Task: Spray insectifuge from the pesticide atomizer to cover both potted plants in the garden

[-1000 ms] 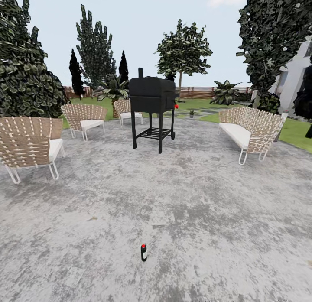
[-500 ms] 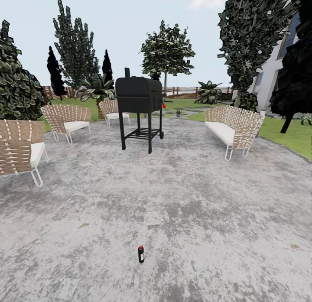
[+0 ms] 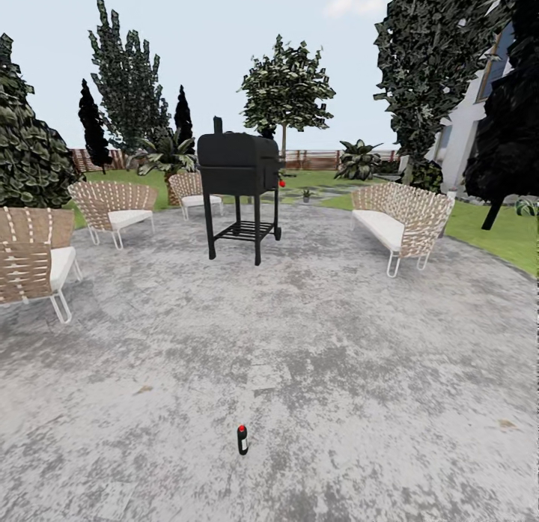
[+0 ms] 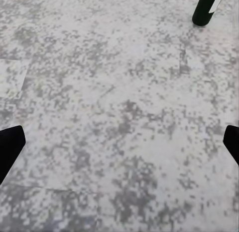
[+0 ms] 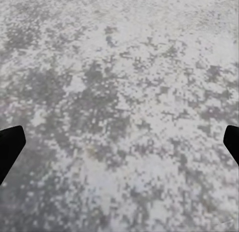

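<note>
- Both grippers, left [image 4: 119, 142] and right [image 5: 119, 142], were seen with fingertips spread wide apart at the picture edges, nothing held between them, grey patio [image 3: 337, 342] beneath.
- An atomizer [image 3: 242, 439] was seen upright on the patio, near the robot, red-capped; its dark base [image 4: 205, 10] was caught in the left wrist view, ahead of the fingers.
- A black grill [image 3: 238, 185] was set farther back, with wicker chairs [image 3: 112, 207] and a wicker sofa [image 3: 400, 222] placed around it.
- A small potted plant [image 3: 305, 195] was glimpsed far off on the lawn before the fence [image 3: 311, 160].
</note>
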`<state>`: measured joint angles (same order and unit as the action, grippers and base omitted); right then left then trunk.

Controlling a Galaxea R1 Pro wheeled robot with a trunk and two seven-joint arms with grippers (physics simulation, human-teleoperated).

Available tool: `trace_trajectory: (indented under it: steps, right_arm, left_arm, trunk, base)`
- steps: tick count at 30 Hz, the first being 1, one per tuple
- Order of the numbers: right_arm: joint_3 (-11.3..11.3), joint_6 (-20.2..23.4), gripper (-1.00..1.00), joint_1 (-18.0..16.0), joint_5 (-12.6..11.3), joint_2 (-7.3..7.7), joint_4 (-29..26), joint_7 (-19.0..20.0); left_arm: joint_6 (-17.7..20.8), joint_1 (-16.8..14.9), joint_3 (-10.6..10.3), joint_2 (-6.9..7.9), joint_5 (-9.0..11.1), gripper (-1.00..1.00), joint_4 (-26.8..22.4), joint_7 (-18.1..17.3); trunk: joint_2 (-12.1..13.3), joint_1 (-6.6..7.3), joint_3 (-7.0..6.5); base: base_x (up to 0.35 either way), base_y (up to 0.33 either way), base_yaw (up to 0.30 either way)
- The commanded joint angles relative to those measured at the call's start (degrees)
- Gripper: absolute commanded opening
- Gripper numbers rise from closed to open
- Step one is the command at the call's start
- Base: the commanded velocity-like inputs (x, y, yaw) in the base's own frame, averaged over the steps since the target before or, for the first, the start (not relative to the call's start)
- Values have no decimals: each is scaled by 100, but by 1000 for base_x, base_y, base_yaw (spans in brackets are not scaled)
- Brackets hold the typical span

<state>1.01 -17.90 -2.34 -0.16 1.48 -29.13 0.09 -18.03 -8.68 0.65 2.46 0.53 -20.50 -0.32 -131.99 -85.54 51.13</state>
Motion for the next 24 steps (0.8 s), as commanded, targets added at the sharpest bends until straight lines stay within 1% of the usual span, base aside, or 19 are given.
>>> trace_trajectory:
  steps: [1, 4, 7, 9, 10, 11, 14, 15, 17, 19, 20, 21, 22, 23, 24]
  right_arm:
    - [5, -18, 100, -3, -2, -6, 4, -8]
    - [4, -20, 100, -3, 19, -10, -95, -25]
    - [3, -14, 100, -9, 32, 12, -440, -29]
    - [4, 2, 100, -11, 38, 32, -871, -28]
    - [6, 8, 100, -13, 39, 37, -977, -27]
    - [8, 17, 100, -16, 40, 54, -1179, -27]
    - [11, 63, 100, -58, 41, 84, -1619, -27]
    - [12, 87, 100, -82, 42, 87, -1690, -27]
    - [12, 220, 100, -193, 40, 93, -1872, -27]
    - [13, 441, 100, -365, 35, 95, -1985, -30]
    - [13, 620, 100, -515, 31, 97, -2025, -32]
    - [13, 713, 100, -597, 30, 97, -2038, -33]
    - [16, 893, 100, -768, 25, 101, -2046, -34]
    - [21, 1051, 100, -933, 22, 103, -2051, -29]
    - [23, 1114, 100, -1005, 20, 104, -2053, -29]
  left_arm:
    - [-17, -2, 6, 0, -2, 100, 3, -3]
    - [27, -36, -34, 14, -30, 100, -64, -3]
    - [64, -189, -31, 19, -34, 100, -106, -3]
    - [85, -460, -35, 28, -37, 100, -101, -3]
    - [89, -535, -36, 31, -35, 100, -91, -3]
    - [97, -676, -37, 33, -32, 100, -70, -3]
    - [156, -949, -43, 29, -34, 100, -43, -3]
    - [183, -994, -44, 27, -40, 100, -41, -3]
    - [326, -1114, -45, 22, -72, 100, -44, -8]
    - [546, -1241, -46, 20, -123, 100, -50, -30]
    - [703, -1322, -46, 21, -161, 100, -54, -45]
    - [777, -1359, -47, 22, -178, 100, -55, -51]
    - [893, -1420, -47, 25, -211, 100, -56, -59]
    - [967, -1460, -47, 30, -228, 100, -67, -69]
    - [992, -1474, -47, 31, -234, 100, -74, -74]
  trunk:
    - [-2, 1, 5]
    - [-2, 1, 5]
    - [-2, 1, 5]
    - [-2, 1, 5]
    - [-2, 1, 5]
    - [-2, 1, 5]
    - [-2, 1, 5]
    - [-2, 1, 5]
    - [-2, 1, 5]
    - [-2, 1, 5]
    - [-2, 1, 5]
    - [-2, 1, 5]
    - [-2, 1, 5]
    - [-2, 1, 5]
    - [-2, 1, 5]
  base:
    - [0, 0, -109]
    - [0, 0, -16]
    - [0, 0, -2]
    - [0, 0, 0]
    - [0, 0, 0]
    - [0, 0, 0]
    - [0, 0, 0]
    - [0, 0, 0]
    - [0, 0, 0]
    - [0, 0, 0]
    - [0, 0, 0]
    - [0, 0, 0]
    - [0, 0, 0]
    - [0, 0, 0]
    - [0, 0, 0]
